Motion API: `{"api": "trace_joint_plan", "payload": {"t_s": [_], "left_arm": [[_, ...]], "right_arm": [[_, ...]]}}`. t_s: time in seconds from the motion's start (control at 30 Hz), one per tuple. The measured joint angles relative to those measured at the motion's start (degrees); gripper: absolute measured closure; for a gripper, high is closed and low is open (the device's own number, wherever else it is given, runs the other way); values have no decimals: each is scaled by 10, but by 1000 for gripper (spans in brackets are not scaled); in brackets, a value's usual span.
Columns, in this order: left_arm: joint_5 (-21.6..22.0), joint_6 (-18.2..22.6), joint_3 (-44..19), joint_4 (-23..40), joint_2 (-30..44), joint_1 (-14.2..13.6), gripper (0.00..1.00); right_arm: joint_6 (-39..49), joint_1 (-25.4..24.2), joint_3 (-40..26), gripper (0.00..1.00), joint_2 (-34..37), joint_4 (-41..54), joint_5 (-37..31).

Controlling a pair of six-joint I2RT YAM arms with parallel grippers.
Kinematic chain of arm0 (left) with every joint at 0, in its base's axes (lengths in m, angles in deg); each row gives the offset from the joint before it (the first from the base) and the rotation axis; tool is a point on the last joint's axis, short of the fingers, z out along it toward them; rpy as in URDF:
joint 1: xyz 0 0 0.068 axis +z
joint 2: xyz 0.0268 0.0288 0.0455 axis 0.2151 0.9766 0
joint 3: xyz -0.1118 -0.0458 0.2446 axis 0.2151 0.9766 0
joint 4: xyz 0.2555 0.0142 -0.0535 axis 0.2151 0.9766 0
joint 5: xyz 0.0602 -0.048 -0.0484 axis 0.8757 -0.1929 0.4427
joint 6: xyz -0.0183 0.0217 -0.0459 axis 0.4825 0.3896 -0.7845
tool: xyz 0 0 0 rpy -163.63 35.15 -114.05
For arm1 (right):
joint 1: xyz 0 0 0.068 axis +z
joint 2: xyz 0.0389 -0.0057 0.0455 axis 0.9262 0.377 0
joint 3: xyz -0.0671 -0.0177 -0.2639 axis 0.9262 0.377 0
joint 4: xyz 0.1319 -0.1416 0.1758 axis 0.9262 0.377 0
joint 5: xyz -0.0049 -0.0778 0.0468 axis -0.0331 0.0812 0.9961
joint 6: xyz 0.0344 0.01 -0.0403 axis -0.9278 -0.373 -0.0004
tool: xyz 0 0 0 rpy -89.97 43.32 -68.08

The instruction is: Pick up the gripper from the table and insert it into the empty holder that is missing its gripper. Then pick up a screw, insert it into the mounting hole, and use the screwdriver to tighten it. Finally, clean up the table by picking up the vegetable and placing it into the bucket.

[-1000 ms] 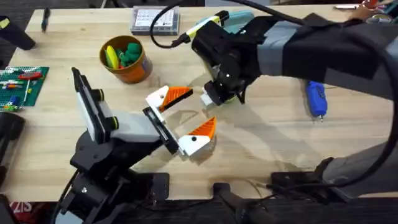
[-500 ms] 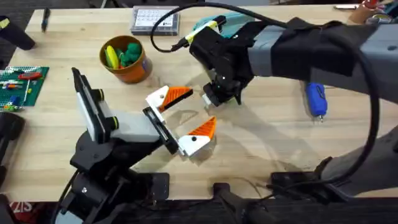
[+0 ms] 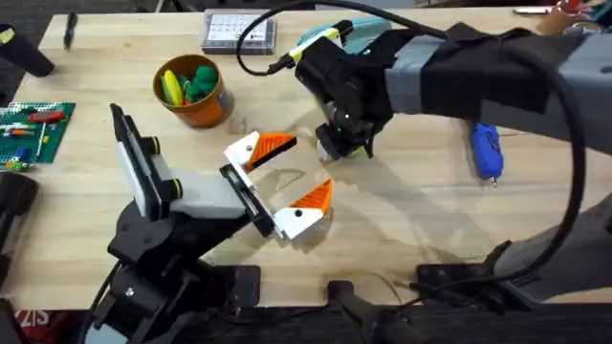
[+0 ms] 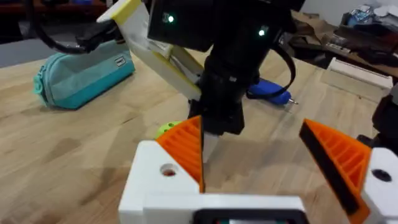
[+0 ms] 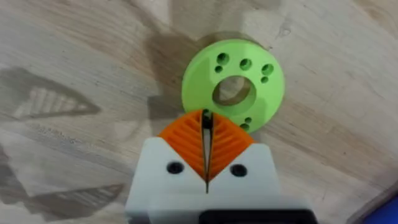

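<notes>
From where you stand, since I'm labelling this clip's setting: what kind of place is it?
Probably a robotics lab workbench: a wooden table holding a blue screwdriver and a green parts board.

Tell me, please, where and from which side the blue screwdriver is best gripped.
Grip the screwdriver around the middle of its blue body, coming straight down from above and closing across its narrow width. It lies flat on the table, silver tip toward the near edge, with bare wood along both long sides, so that approach looks clearest.
</notes>
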Motion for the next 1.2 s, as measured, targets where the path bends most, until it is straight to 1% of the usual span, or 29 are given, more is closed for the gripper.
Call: {"api": "trace_joint_plan", "payload": {"t_s": [0.37,0.6,0.83,0.9,1.2], "left_arm": [[0,0,0,0,0,0,20],[0,0,0,0,0,0,20],[0,0,0,0,0,0,20],[0,0,0,0,0,0,20],[0,0,0,0,0,0,20]], "right_arm": [[0,0,-1,747,0,1,0],[0,-1,-6,854,0,13,0],[0,-1,-7,927,0,16,0],[-1,-1,-7,985,0,16,0],[-2,-1,-7,995,0,16,0]]}}
